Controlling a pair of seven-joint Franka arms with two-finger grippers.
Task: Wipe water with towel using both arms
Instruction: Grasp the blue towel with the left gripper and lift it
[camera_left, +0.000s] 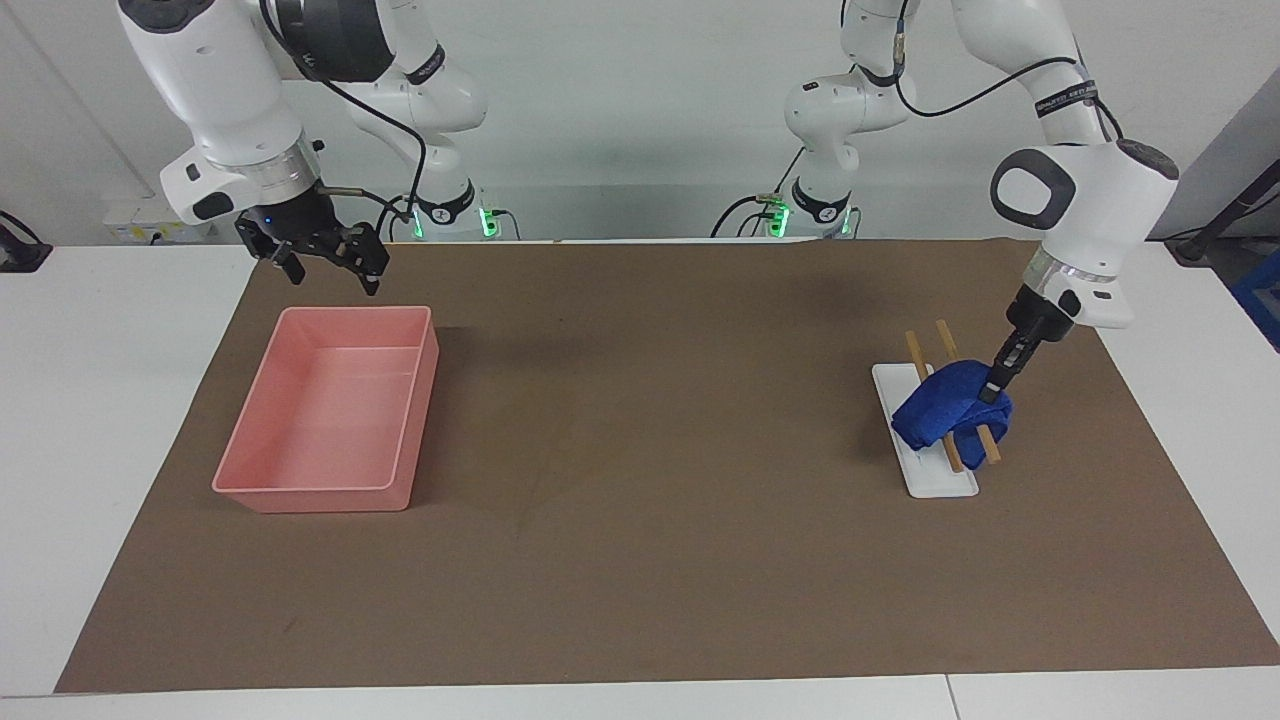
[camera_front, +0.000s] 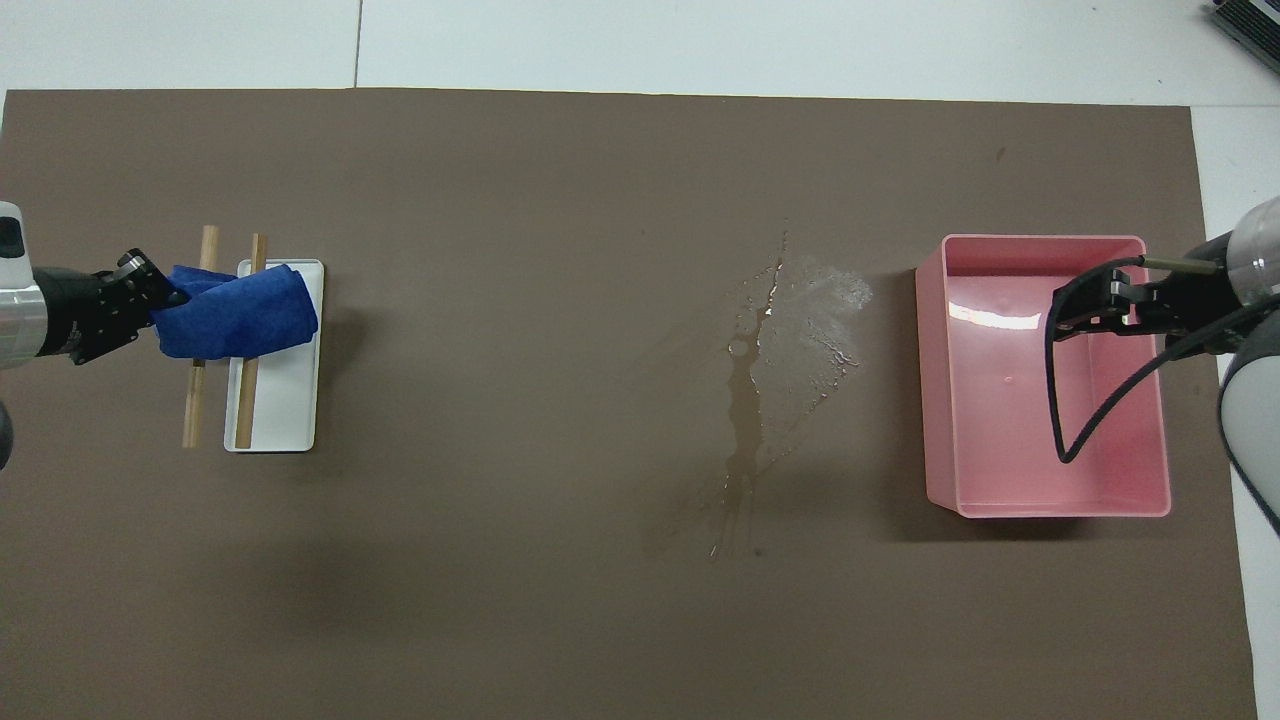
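The blue towel (camera_left: 950, 410) lies draped across two wooden sticks (camera_left: 950, 455) on a small white tray (camera_left: 935, 475) toward the left arm's end of the table; it also shows in the overhead view (camera_front: 240, 315). My left gripper (camera_left: 993, 392) is tilted down at the towel's edge and shut on it (camera_front: 165, 295). A water puddle (camera_front: 770, 350) spreads on the brown mat beside the pink tray (camera_front: 1040, 500); it does not show in the facing view. My right gripper (camera_left: 328, 268) waits open and empty above the pink tray, also seen in the overhead view (camera_front: 1080, 305).
The brown mat (camera_left: 640, 560) covers most of the white table. The pink tray holds nothing. A black cable (camera_front: 1060, 400) loops from the right arm over the tray.
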